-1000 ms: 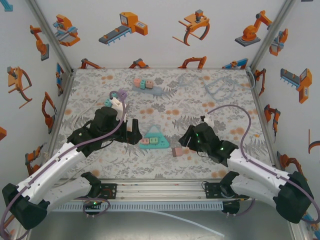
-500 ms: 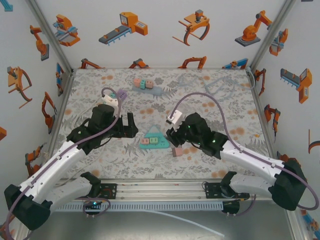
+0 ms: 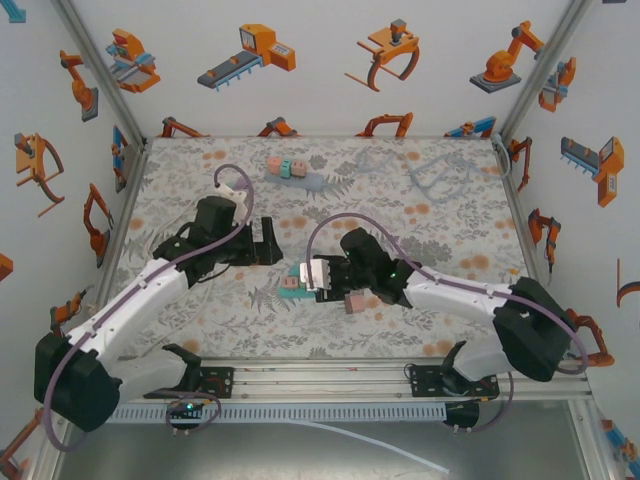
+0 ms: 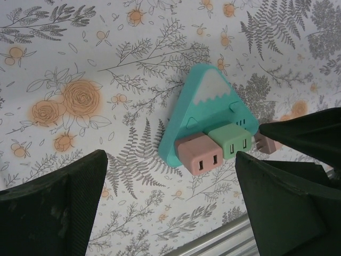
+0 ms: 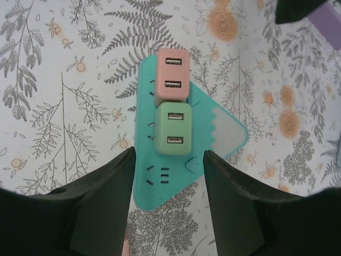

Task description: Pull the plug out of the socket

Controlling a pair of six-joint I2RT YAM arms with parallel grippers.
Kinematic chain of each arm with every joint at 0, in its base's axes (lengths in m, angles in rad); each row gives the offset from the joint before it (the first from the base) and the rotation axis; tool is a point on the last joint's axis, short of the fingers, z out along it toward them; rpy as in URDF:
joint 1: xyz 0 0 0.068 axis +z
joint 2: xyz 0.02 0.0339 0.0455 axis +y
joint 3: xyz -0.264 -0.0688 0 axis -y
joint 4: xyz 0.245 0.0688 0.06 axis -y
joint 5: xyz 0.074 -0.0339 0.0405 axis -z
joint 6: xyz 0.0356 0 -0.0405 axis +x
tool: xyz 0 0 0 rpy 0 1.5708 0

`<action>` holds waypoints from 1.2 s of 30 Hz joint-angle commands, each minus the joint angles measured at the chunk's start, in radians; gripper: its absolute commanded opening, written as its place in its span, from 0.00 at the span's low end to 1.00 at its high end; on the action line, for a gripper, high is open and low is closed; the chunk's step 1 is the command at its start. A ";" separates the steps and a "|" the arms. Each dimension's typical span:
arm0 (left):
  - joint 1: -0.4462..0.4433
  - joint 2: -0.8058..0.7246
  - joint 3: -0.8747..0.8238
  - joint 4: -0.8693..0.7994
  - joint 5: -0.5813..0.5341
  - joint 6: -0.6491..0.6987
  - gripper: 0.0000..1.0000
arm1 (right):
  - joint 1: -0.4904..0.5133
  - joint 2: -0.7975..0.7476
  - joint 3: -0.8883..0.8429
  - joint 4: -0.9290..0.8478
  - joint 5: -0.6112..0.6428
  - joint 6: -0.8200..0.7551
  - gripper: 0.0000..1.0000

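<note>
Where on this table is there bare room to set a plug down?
Bare floral mat right of the right arm, and the far-left corner behind the left gripper. Crowded: middle, around the teal socket, right gripper and loose pink plug; also the far power strip.

Fern-and-rose printed table [image 3: 470,225], teal triangular socket [image 4: 210,116] lying flat, loose pink plug [image 3: 353,303] beside it, second strip [image 3: 305,180] far back.

High rear view looking down, wrist views close overhead, all sharing socket [image 4: 180,136] [image 5: 170,188]
</note>
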 commanded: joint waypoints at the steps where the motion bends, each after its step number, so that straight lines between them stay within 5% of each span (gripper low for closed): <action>1: 0.011 0.045 0.001 0.059 0.057 0.031 0.99 | 0.007 0.055 0.050 0.076 -0.032 -0.057 0.52; 16: 0.007 0.383 0.045 0.232 0.257 0.010 0.77 | 0.006 0.181 0.057 0.165 -0.032 -0.025 0.30; 27: -0.007 0.484 0.040 0.250 0.257 -0.007 0.53 | 0.006 0.178 0.058 0.157 -0.034 -0.023 0.27; 36: -0.059 0.517 0.008 0.197 0.227 -0.004 0.48 | 0.006 0.181 0.107 0.106 -0.044 0.015 0.24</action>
